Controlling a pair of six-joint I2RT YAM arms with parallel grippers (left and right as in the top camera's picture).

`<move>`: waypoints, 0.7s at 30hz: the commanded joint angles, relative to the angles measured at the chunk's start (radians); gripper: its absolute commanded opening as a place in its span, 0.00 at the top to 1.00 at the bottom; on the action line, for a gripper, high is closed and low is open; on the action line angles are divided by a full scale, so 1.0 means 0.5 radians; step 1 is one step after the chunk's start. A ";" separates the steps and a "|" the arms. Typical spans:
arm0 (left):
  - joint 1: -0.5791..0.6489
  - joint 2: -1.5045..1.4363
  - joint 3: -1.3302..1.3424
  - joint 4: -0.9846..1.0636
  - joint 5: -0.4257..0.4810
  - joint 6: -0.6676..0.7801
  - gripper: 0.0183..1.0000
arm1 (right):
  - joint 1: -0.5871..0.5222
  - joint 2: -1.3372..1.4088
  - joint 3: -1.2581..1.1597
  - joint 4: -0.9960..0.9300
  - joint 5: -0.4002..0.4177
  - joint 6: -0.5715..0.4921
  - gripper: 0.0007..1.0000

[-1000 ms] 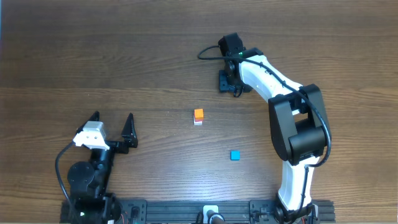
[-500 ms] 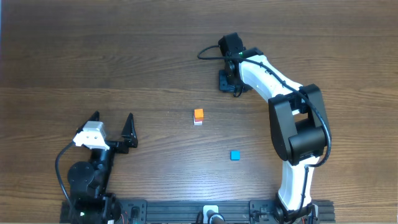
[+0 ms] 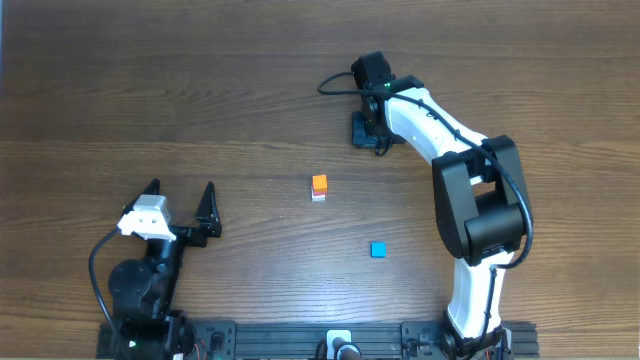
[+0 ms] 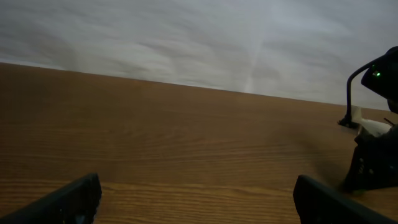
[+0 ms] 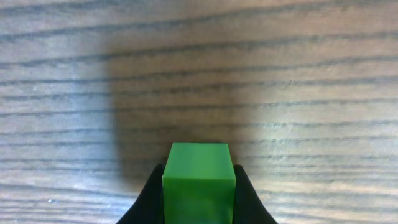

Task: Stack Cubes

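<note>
So the left arm [image 3: 150, 270] is folded up close to its base at the near left, wrist roughly level, and the left claw [image 3: 180, 186] is spread wide, its two dark fingers [image 3: 208, 195] well apart. The right arm [image 3: 470, 200] is stretched way out from its base at the near right, with the white forearm angling over toward the middle and the wrist tipped straight down. The right claw [image 3: 367, 132] has its fingers pinched tight against both sides of a green cube [image 5: 199, 171].
</note>
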 commanded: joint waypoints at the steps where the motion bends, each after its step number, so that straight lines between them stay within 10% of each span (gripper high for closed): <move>1: 0.011 -0.016 -0.010 -0.002 -0.009 0.022 0.00 | 0.011 -0.186 0.034 -0.076 -0.132 0.026 0.99; 21: 0.011 -0.016 -0.010 -0.003 -0.009 0.022 0.00 | 0.476 -0.952 0.033 -0.823 -0.085 0.301 0.99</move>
